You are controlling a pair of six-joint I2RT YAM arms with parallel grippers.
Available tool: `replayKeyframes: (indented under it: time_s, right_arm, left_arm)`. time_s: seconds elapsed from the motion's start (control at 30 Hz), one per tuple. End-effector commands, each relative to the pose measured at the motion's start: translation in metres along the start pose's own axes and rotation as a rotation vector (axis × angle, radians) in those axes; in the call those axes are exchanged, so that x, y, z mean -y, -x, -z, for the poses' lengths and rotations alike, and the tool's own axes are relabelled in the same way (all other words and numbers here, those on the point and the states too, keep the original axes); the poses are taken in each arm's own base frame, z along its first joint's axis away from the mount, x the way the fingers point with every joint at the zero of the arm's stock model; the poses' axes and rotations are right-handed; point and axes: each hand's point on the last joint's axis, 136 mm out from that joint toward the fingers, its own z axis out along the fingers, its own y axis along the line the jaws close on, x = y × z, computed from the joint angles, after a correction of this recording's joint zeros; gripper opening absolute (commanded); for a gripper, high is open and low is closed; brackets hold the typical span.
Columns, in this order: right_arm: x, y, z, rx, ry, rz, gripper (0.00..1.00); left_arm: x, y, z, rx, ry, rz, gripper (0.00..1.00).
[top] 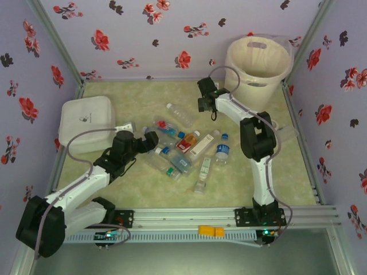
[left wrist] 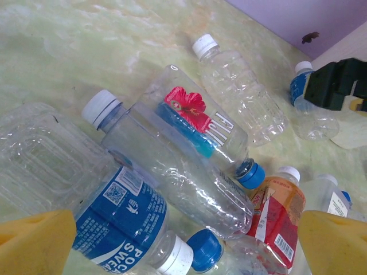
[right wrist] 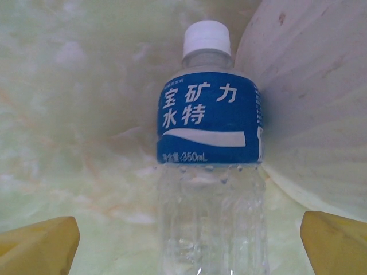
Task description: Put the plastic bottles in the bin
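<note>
On the pale green table [top: 143,192], the plastic bottles [top: 183,150] lie in a loose heap near the middle. The bin [top: 258,63] stands apart from the heap in the far right corner. A white rounded box [top: 86,123] sits at the left edge.

The left arm [top: 80,186] reaches in from the near left, and the left jaws hang over the left end of the heap. In the left wrist view its yellow fingertips [left wrist: 34,243] stand spread wide, pinching nothing. Between and beyond them lie several bottles:
- a blue-labelled bottle [left wrist: 120,223]
- a clear bottle with a white cap [left wrist: 172,166], resting against the blue-labelled one
- a bottle with a red flower label [left wrist: 200,120]
- another clear white-capped bottle [left wrist: 241,91], farther off
- an orange-red bottle [left wrist: 278,215], to the right

From above, the orange-red bottle lies at the heap's centre, just beside a white-labelled bottle [top: 202,146].

The right arm [top: 255,143] bends toward the far side, with its wrist close to the bin's left flank. The right jaws are also spread wide. In the right wrist view the yellow fingertips [right wrist: 335,243] stand apart on either side of a single bottle [right wrist: 209,172] with a white cap and a blue label, and neither touches it. That bottle sits just beside the bin's cream wall, which fills the right of that view. Whether bottle and wall touch cannot be told.
</note>
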Motion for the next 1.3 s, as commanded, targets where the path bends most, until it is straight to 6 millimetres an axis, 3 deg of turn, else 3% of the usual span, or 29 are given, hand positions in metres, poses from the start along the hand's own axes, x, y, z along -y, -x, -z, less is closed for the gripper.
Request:
replayKeyframes:
  time_s: [0.0, 0.27, 0.53, 0.87, 1.07, 1.27]
  right_arm:
    - [0.013, -0.002, -0.008, -0.017, -0.109, 0.070, 1.00]
    - [0.001, -0.019, -0.027, -0.065, -0.071, 0.097, 0.99]
    - [-0.014, -0.031, -0.038, -0.103, -0.007, 0.077, 0.91]
    - [-0.014, -0.038, -0.043, -0.123, -0.009, 0.088, 0.70]
    - [-0.015, -0.031, -0.031, -0.103, 0.018, 0.067, 0.51]
    - [-0.022, -0.017, 0.003, -0.042, 0.140, 0.012, 0.44]
  left_arm:
    - [0.009, 0.014, 0.001, 0.033, -0.021, 0.018, 1.00]
    - [0.005, 0.013, 0.001, 0.032, -0.005, 0.027, 1.00]
    - [0.002, 0.013, 0.004, 0.035, 0.009, 0.018, 1.00]
    - [0.002, 0.017, 0.007, 0.046, 0.021, 0.009, 1.00]
    - [-0.008, 0.021, 0.012, 0.081, 0.054, 0.032, 1.00]
    - [-0.026, 0.021, 0.025, 0.126, 0.091, 0.059, 1.00]
